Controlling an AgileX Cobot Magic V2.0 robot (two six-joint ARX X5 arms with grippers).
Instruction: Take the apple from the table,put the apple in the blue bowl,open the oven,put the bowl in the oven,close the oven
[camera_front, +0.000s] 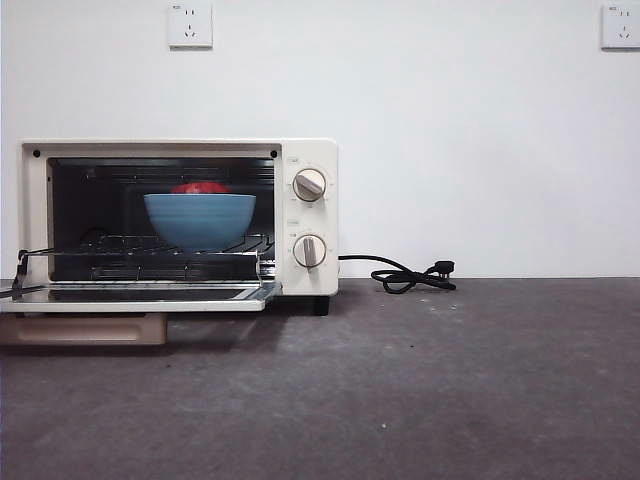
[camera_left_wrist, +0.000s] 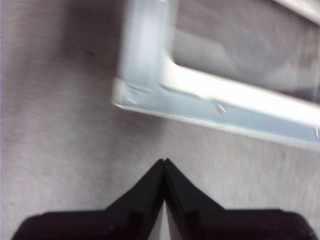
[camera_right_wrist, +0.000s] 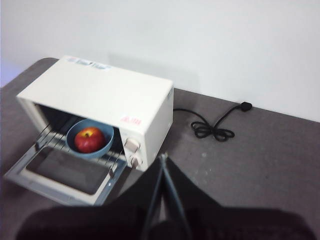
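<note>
- The apple (camera_right_wrist: 89, 140) is seen resting inside the blue bowl (camera_right_wrist: 90, 139), and the bowl is set on the wire rack (camera_front: 150, 245) inside the oven (camera_right_wrist: 107, 100); only the closing of the door (camera_front: 140, 295) appears to be left.
- The door is lowered flat, its handle (camera_front: 85, 328) hanging below the front edge, close above the tabletop (camera_front: 420, 390).
- The left end effector (camera_left_wrist: 164, 161) is pinched shut and holds nothing; a corner of the door frame (camera_left_wrist: 150, 95) lies just ahead of its tips, apart from them, over bare tabletop.
- The right end effector (camera_right_wrist: 163, 157) is likewise closed and empty, held high, with the oven and bowl ahead of it and well apart; the cord (camera_right_wrist: 212, 131) lies off to one side.
- A risk is judged: if the door is pushed from one corner only, the light oven could be slid or turned and the bowl shifted on the rack.
- A fast lift could let the door slam and the apple be jolted.
</note>
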